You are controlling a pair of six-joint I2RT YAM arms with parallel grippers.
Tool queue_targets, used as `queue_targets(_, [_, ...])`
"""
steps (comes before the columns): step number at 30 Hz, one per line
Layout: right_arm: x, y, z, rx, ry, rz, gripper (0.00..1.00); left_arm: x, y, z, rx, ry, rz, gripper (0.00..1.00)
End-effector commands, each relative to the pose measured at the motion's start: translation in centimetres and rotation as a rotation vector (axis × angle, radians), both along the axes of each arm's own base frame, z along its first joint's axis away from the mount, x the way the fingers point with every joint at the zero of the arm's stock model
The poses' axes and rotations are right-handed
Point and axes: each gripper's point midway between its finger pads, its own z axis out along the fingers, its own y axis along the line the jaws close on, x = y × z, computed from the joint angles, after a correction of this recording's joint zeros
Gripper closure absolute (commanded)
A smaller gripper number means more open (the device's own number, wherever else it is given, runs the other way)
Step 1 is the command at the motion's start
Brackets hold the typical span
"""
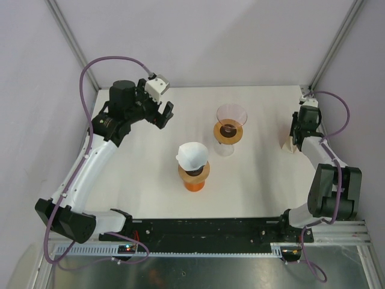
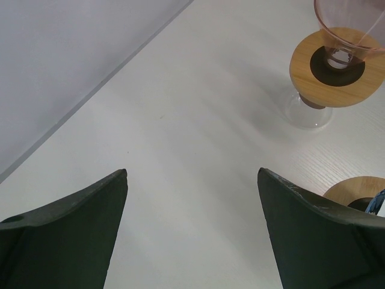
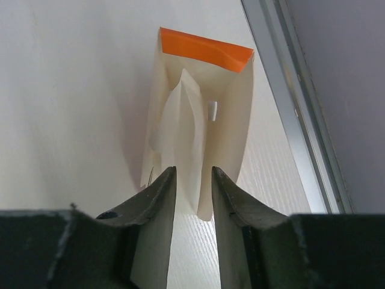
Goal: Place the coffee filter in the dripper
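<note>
An empty dripper with a pink see-through cone (image 1: 231, 114) and a wooden collar stands at the middle back; it also shows in the left wrist view (image 2: 346, 30). A second dripper (image 1: 194, 173) on an orange base holds a white filter (image 1: 192, 155). My right gripper (image 1: 296, 132) is at the far right, at a cream filter holder (image 3: 237, 120) with an orange flap. Its jaws stand narrowly apart just short of a cream coffee filter (image 3: 183, 120) in the holder, midway point (image 3: 194, 171). My left gripper (image 1: 165, 114) is open and empty above the table at the back left, also seen in its own view (image 2: 192, 171).
The metal frame rail (image 3: 301, 120) runs close along the right of the filter holder. The second dripper's wooden collar (image 2: 355, 192) peeks in beside my left gripper's right finger. The back wall meets the table behind my left gripper.
</note>
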Motion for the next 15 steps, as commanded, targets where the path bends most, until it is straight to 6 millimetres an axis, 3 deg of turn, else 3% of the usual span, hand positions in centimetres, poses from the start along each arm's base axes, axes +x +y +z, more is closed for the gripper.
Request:
queue_targets(1, [1.6, -1.0, 1.1, -0.023, -0.053, -0.021, 0.65, 0.3, -0.3, 0.7, -0.026, -0.020, -0.017, 0.06])
queue_targets(12, [2.5, -1.8, -0.1, -0.021, -0.057, -0.036, 0.66, 0.4, -0.3, 0.5, -0.030, -0.013, -0.022, 0.06])
queue_targets(15, [2.6, -1.9, -0.6, -0.013, -0.051, -0.036, 0.70, 0.3, -0.2, 0.6, -0.032, -0.014, -0.021, 0.05])
